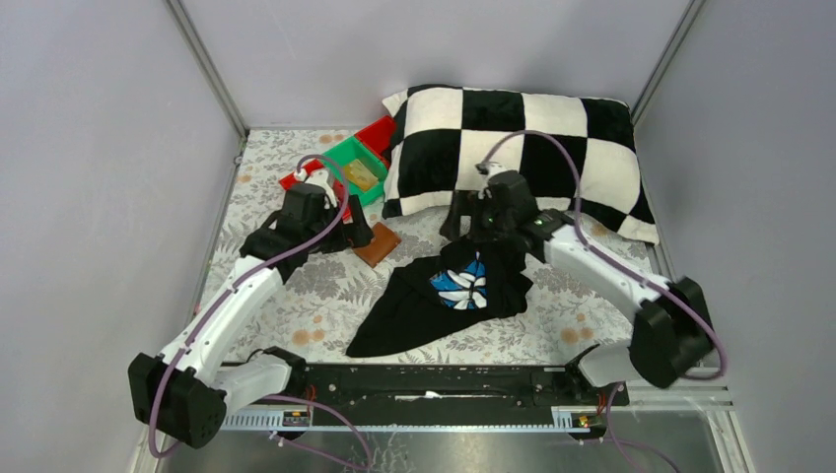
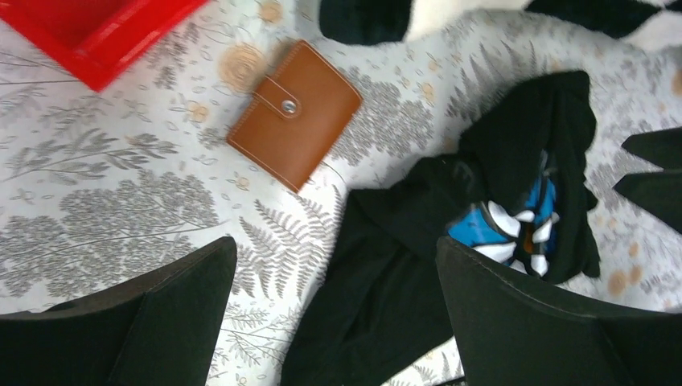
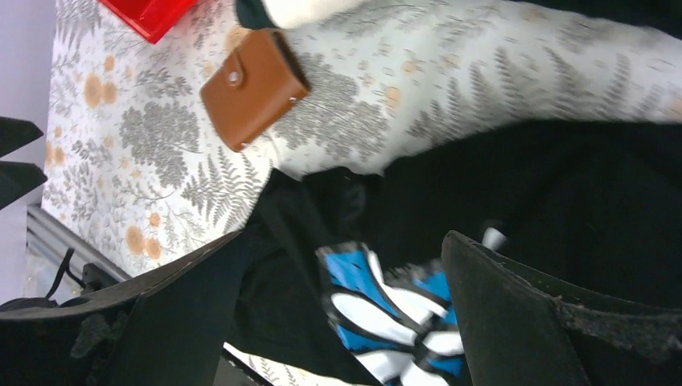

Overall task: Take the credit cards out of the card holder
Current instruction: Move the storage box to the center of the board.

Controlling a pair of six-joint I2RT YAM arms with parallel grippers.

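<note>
Both left tool (image 2: pixel 336 245) and right tool (image 3: pixel 344 237) gape empty; the card holder (image 2: pixel 293 114) ahead looks light, stiff, graspable by its edges.

Bright, even light, soft shadows; wrist views slightly blurred.

A lab test booth: plain grey walls (image 1: pixel 99 148), aluminium posts (image 1: pixel 209 69).
</note>
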